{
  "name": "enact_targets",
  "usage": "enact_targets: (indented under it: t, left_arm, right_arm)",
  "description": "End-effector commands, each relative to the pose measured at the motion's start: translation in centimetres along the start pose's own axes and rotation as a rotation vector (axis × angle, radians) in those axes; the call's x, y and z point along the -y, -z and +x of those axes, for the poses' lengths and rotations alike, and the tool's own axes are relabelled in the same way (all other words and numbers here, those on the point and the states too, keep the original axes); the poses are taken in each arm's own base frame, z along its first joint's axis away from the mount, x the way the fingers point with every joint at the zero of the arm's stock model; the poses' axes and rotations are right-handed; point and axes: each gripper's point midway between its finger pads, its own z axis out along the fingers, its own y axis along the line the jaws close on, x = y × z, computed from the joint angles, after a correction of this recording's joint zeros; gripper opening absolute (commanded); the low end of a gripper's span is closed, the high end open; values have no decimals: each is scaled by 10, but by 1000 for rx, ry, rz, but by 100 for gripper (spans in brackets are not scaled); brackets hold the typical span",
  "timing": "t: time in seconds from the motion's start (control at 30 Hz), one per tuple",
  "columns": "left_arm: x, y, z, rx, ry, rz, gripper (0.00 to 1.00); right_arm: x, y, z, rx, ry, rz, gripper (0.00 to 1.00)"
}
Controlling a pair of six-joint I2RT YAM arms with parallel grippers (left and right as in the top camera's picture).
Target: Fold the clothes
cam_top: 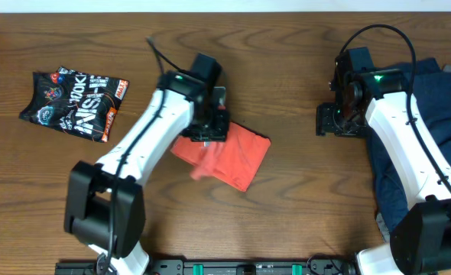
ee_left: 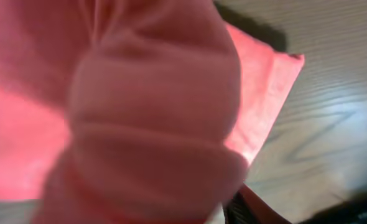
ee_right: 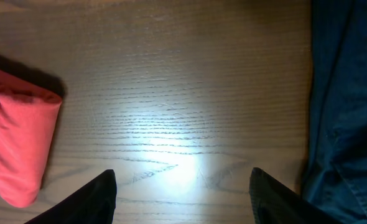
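Left gripper (cam_top: 210, 126) is above the partly folded red T-shirt (cam_top: 237, 156) mid-table (cam_top: 287, 221); can't tell its grip. Black printed garment (cam_top: 73, 103) far left, navy garment (cam_top: 432, 130) right. Left wrist: blurred red cloth fills the view. Right wrist: right gripper (ee_right: 183, 180) released, fingers apart over wood.

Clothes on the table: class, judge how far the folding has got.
Still being folded: the coral-red garment lies mid-table, part of it lifted at the left gripper. In hand: the left fingers are up above it, grip unclear; the right fingers are open over bare table. To do: the dark navy garment is heaped at right; the small black printed garment lies flat, folding unclear.
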Motion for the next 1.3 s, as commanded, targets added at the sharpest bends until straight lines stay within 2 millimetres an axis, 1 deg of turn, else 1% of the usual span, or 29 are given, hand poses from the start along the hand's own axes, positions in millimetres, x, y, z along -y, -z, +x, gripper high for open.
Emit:
enact_targets:
  t: [0.0, 0.1, 0.13, 0.2, 0.27, 0.3, 0.37, 0.4, 0.47, 0.53, 0.57, 0.63, 0.7, 0.77, 0.8, 0.87, 0.93, 1.0, 1.1, 1.13, 1.17, 1.2, 1.23, 1.27]
  left_arm:
    - [5, -6, -3, 11, 2, -37, 41]
    - [19, -9, 2, 1, -30, -19, 42]
    - [25, -10, 4, -2, -43, 2, 45]
    - [45, -11, 7, -15, -111, 86, 47]
    - [70, -9, 12, -27, -226, 208, 49]
    - [83, -6, 18, -38, -308, 279, 50]
    - [93, -2, 25, -49, -400, 348, 53]
    - [92, 0, 26, -48, -417, 351, 52]
    - [86, 9, 24, -26, -436, 350, 53]
    - [74, 25, 14, 30, -426, 343, 54]
    - [62, 37, 4, 82, -405, 319, 54]
    - [41, 53, -14, 166, -354, 267, 55]
    - [7, 73, -39, 278, -254, 179, 56]
    - [-18, 84, -59, 359, -185, 120, 60]
    - [-29, 89, -68, 396, -158, 106, 64]
    - [-43, 91, -83, 437, -132, 101, 68]
    - [-52, 85, -93, 448, -117, 96, 70]
    - [-58, 73, -98, 429, -106, 94, 72]
    - [-63, 47, -97, 363, -89, 92, 73]
    - [-64, 39, -96, 341, -85, 92, 74]
    - [-65, 29, -95, 315, -81, 92, 74]
    - [-65, 21, -93, 293, -78, 91, 73]
    - [-65, 12, -91, 268, -76, 91, 74]
    - [-65, 5, -88, 246, -75, 90, 74]
  right_arm:
    - [0, 4, -4, 16, 15, -4, 68]
    - [-7, 4, -5, 19, 36, -44, 68]
    - [-9, 4, -6, 21, 36, -53, 68]
    - [-12, 4, -7, 26, 36, -69, 68]
    - [-13, 4, -9, 34, 36, -79, 68]
    - [-16, 4, -10, 38, 37, -90, 68]
    - [-21, 5, -12, 45, 45, -123, 68]
    - [-26, 6, -13, 50, 62, -149, 68]
    - [-37, 8, -15, 60, 103, -206, 68]
    - [-47, 9, -17, 72, 129, -238, 68]
    - [-53, 10, -18, 80, 141, -256, 68]
    - [-68, 12, -19, 95, 180, -301, 69]
    - [-92, 15, -20, 118, 250, -372, 70]
    - [-113, 16, -21, 135, 298, -422, 71]
    - [-125, 15, -21, 148, 327, -440, 71]
    - [-148, 10, -22, 171, 384, -453, 71]
    - [-169, 3, -20, 180, 426, -468, 72]
    - [-185, -8, -15, 166, 458, -471, 73]
    - [-195, -34, -5, 110, 447, -421, 72]
    - [-196, -43, -1, 89, 448, -403, 69]
    - [-197, -54, 4, 60, 454, -384, 61]
    - [-198, -63, 10, 30, 458, -374, 50]
    - [-195, -73, 18, -16, 459, -352, 31]
    - [-186, -83, 26, -64, 446, -307, 13]
